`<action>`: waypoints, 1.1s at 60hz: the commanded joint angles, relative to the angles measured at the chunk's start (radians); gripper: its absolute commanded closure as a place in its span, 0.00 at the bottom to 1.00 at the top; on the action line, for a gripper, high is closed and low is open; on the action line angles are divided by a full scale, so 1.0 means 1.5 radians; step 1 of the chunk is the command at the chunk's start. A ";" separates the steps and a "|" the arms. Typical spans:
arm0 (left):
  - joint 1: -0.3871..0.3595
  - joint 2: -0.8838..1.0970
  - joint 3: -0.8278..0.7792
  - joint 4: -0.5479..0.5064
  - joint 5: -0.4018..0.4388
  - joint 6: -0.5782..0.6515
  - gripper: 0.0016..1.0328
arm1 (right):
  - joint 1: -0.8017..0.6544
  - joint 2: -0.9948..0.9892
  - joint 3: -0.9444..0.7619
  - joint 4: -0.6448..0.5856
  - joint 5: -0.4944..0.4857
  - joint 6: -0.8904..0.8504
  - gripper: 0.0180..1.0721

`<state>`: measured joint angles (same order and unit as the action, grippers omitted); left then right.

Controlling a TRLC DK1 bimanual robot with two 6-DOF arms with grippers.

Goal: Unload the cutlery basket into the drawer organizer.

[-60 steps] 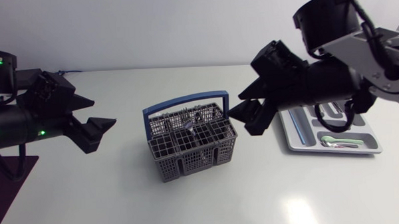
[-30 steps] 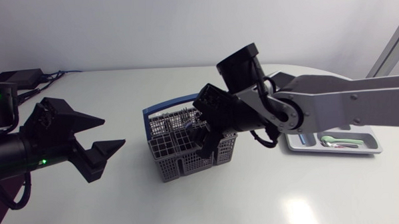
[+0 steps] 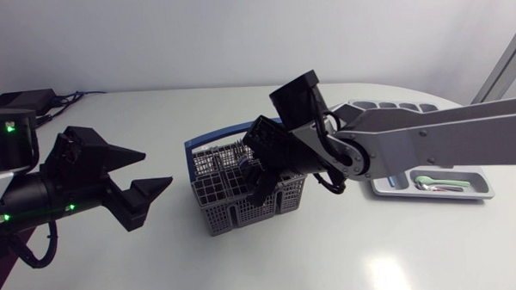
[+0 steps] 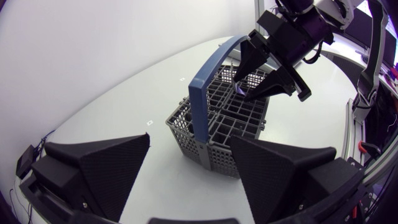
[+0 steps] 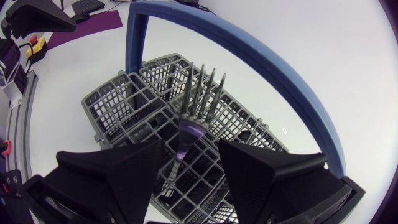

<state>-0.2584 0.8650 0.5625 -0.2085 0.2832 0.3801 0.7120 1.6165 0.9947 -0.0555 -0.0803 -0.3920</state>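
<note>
Right wrist view — right gripper (image 5: 191,150) spread around fork (image 5: 200,102) in basket (image 5: 107,93).

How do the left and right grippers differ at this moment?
The left gripper hangs over bare table beside the basket, with nothing between its fingers. The right gripper sits low over the basket, with a fork standing between its fingers. Both are open.
</note>
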 commanded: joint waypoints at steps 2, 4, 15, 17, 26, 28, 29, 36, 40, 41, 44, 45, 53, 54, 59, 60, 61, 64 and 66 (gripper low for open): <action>-0.006 0.006 -0.018 0.007 0.005 -0.019 0.05 | 0.011 0.014 0.006 0.011 0.009 0.015 0.41; -0.009 0.006 -0.018 0.007 0.005 -0.022 0.05 | 0.013 0.016 0.007 0.012 0.009 0.016 0.43; -0.013 0.005 -0.017 0.007 0.004 -0.025 0.05 | 0.015 0.025 0.016 0.015 0.009 0.020 0.58; -0.014 0.006 -0.017 0.007 0.005 -0.025 0.05 | 0.014 0.025 0.017 0.015 0.009 0.020 0.59; -0.019 0.006 -0.019 0.007 0.004 -0.029 0.05 | 0.012 0.025 0.015 0.022 0.008 0.021 0.74; -0.019 0.006 -0.019 0.007 0.004 -0.029 0.05 | 0.011 0.025 0.015 0.023 0.008 0.022 0.77; -0.020 0.006 -0.020 0.007 0.004 -0.029 0.05 | 0.010 0.025 0.015 0.023 0.008 0.023 0.78; -0.022 0.006 -0.020 0.006 0.004 -0.029 0.05 | 0.009 0.027 0.013 0.024 0.008 0.024 0.90; -0.022 0.006 -0.019 0.006 0.003 -0.029 0.05 | 0.007 0.026 0.011 0.024 0.004 0.024 0.95; -0.022 0.006 -0.019 0.005 0.002 -0.029 0.05 | 0.007 0.025 0.010 0.024 0.003 0.024 0.95; -0.023 0.006 -0.019 0.005 0.002 -0.029 0.05 | 0.007 0.021 0.008 0.024 0.002 0.024 0.95; -0.023 0.006 -0.019 0.005 0.002 -0.029 0.05 | 0.006 0.019 0.007 0.024 0.001 0.025 0.95; -0.027 0.006 -0.019 0.004 0.002 -0.029 0.05 | 0.006 0.004 -0.005 0.026 -0.002 0.024 0.95; -0.027 0.006 -0.018 0.004 0.001 -0.029 0.05 | 0.006 0.001 -0.007 0.027 -0.002 0.024 0.95; -0.027 0.007 -0.017 0.004 0.001 -0.029 0.05 | 0.006 -0.008 -0.015 0.030 -0.002 0.024 0.95; -0.028 0.007 -0.017 0.004 0.000 -0.030 0.05 | 0.006 -0.011 -0.017 0.031 -0.002 0.024 0.95; -0.028 0.007 -0.017 0.004 0.000 -0.030 0.05 | 0.006 -0.012 -0.019 0.031 -0.002 0.024 0.95; -0.029 0.007 -0.016 0.004 0.000 -0.030 0.05 | 0.006 -0.017 -0.024 0.033 -0.002 0.024 0.95; -0.031 0.008 -0.016 0.004 0.000 -0.030 0.05 | 0.006 -0.020 -0.028 0.035 -0.002 0.024 0.95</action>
<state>-0.2939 0.8650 0.5617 -0.2077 0.2829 0.3580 0.7246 1.6184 0.9874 -0.0216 -0.0811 -0.3847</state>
